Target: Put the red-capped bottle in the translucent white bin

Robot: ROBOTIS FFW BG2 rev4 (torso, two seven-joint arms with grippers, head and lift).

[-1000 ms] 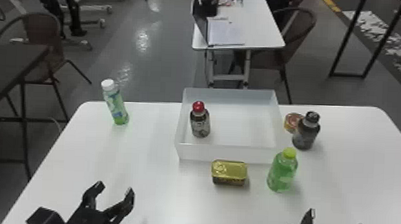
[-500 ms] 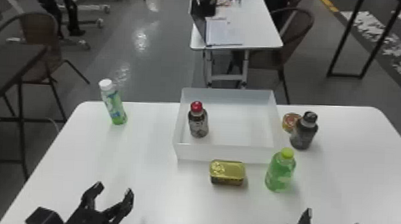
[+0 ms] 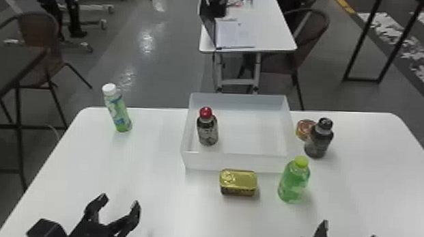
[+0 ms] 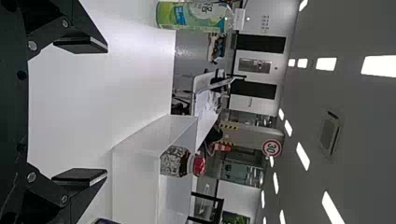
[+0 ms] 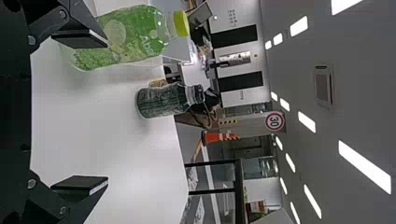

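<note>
Only the head view has slid a tiny bit; nothing on the table (image 3: 160, 192) has moved. Ahead and right of the left gripper (image 3: 119, 201), well apart, the red-capped bottle (image 3: 207, 132) stands in the white bin (image 3: 236, 162). Both pairs of jaws are wide and hold nothing. If the right gripper (image 3: 349, 232) swings in too far, it might bump the yellow-capped bottle (image 3: 292, 185) ahead-left of it.
</note>
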